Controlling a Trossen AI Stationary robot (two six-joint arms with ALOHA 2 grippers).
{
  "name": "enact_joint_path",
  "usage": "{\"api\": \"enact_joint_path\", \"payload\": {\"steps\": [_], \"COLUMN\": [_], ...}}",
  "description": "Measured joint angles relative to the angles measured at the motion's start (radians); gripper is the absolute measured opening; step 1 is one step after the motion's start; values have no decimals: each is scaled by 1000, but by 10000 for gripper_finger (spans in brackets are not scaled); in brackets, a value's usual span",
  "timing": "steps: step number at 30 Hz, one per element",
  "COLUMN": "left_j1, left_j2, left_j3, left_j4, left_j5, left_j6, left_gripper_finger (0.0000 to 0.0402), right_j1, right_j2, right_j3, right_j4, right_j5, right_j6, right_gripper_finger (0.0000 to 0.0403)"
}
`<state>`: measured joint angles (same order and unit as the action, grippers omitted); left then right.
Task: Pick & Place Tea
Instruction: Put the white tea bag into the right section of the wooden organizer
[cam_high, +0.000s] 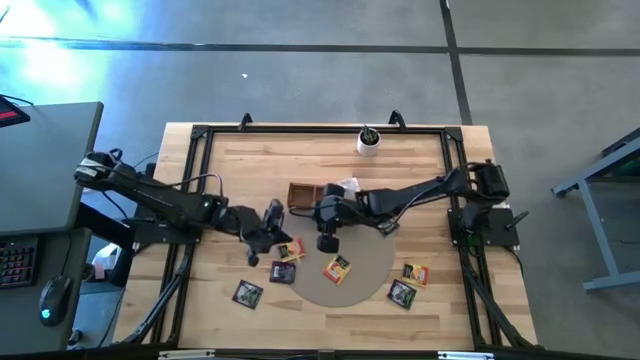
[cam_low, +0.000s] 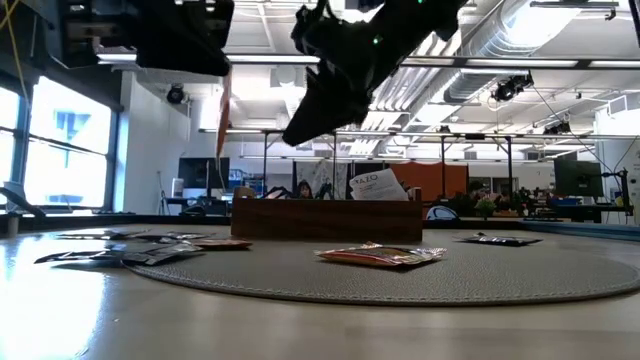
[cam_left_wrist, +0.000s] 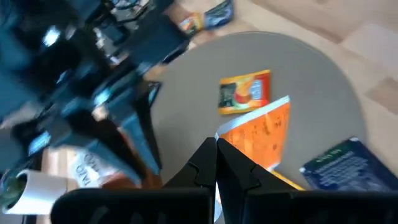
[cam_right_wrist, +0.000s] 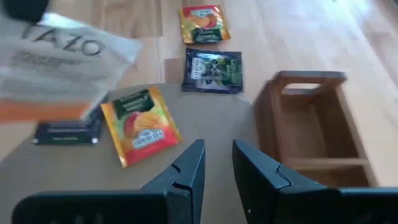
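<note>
I am holding orange sachet (cam_left_wrist: 264, 138) pinched in closed left gripper (cam_left_wrist: 216, 163), raised above grey mat (cam_high: 365, 262), at 9 o'clock from right gripper (cam_right_wrist: 216, 167), which is hanging part-open, empty. Am aiming for wooden box (cam_high: 303, 194) at 12 o'clock; keeping sachet vertical, releasing only once right gripper has hold of it.

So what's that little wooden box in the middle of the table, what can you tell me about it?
The wooden box is a small, low, open-topped tray of reddish-brown wood, with a crossbar dividing it into compartments. It sits flat on the light wooden table, at the far edge of the round grey mat. The compartments seen from the right wrist look empty. From table height, a whitish printed tea sachet sticks up just behind it or from it. The right gripper hangs beside it.
</note>
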<state>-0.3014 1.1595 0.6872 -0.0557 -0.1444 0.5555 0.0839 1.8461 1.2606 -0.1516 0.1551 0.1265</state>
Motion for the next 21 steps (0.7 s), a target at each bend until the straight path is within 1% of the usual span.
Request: {"api": "enact_joint_path", "payload": {"steps": [2,5,9,12,14,17,21], "left_j1": [-18,-50,-98,-133,-158,-194,-232], "left_j2": [0,0,0,0,0,0,0], "left_j3": [0,0,0,0,0,0,0], "left_j4": [-21,-17,11,41,69,95,117], "left_j5": [4,3,0,-4,-3,-4,-4], "left_j6": [0,28,99,150,190,252,310], "left_gripper_finger": [0,0,0,0,0,0,0], "right_j1": [-12,-28,-44,-47,-52,-63,-72], "right_j2": [20,66,139,204,243,286,326], "right_j3": [0,0,0,1,0,0,0], "right_j4": [32,127,323,480,553,654,767], "right_j5": [-61,-198,-458,-612,-679,-742,-835], "right_j6": [0,-7,-60,-50,-18,57,106], "right_gripper_finger": [78,78,78,78,78,78,78]}}
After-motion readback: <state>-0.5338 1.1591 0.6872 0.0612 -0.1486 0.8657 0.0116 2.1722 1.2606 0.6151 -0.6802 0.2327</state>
